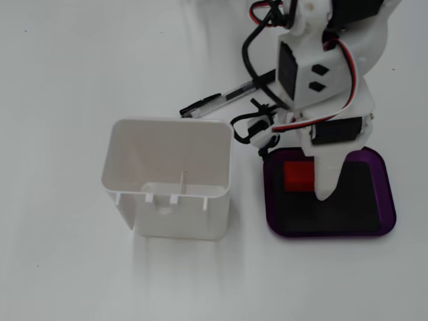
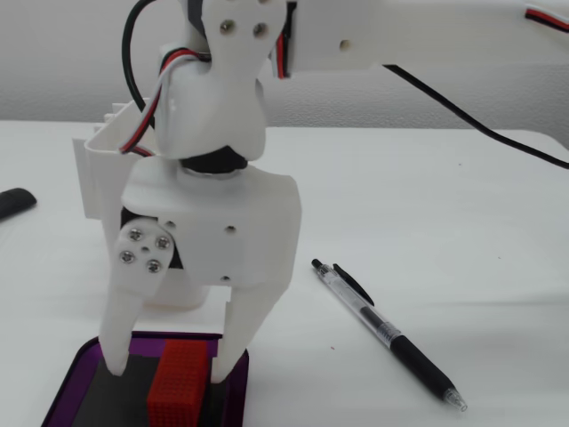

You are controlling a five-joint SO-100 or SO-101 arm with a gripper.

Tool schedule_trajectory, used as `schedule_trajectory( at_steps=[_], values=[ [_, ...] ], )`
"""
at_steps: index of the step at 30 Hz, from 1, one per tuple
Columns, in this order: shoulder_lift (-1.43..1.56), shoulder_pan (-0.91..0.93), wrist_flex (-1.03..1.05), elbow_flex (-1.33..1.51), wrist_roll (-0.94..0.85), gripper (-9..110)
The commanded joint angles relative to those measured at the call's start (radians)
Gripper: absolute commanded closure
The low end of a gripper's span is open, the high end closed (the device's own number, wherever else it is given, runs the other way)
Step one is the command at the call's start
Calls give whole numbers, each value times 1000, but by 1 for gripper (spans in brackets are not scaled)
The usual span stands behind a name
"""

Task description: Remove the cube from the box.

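The small red cube (image 1: 297, 175) lies on the black floor of the purple-rimmed box (image 1: 334, 231), in its upper left part. In the low fixed view the cube (image 2: 178, 391) stands between my two white fingers inside the box (image 2: 64, 396). My gripper (image 2: 167, 369) is lowered over it, open. One fingertip (image 2: 114, 363) stands clear of the cube and the other sits close beside it. From above, my gripper (image 1: 313, 179) shows only one pointed finger (image 1: 326, 188), right of the cube; the arm hides the other.
A taller white open-topped container (image 1: 167, 180) stands just left of the box; it shows behind my gripper in the low view (image 2: 96, 169). A pen (image 1: 221, 99) lies on the white table behind them, also seen in the low view (image 2: 391, 334). A dark object (image 2: 13, 203) sits at the left edge.
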Motion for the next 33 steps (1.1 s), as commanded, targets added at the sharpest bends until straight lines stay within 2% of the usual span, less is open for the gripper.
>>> schedule_trajectory(
  at_steps=[1,33],
  values=[
    [28,15,9,-40,0,81],
    [15,11,9,-25,-2,86]
  ],
)
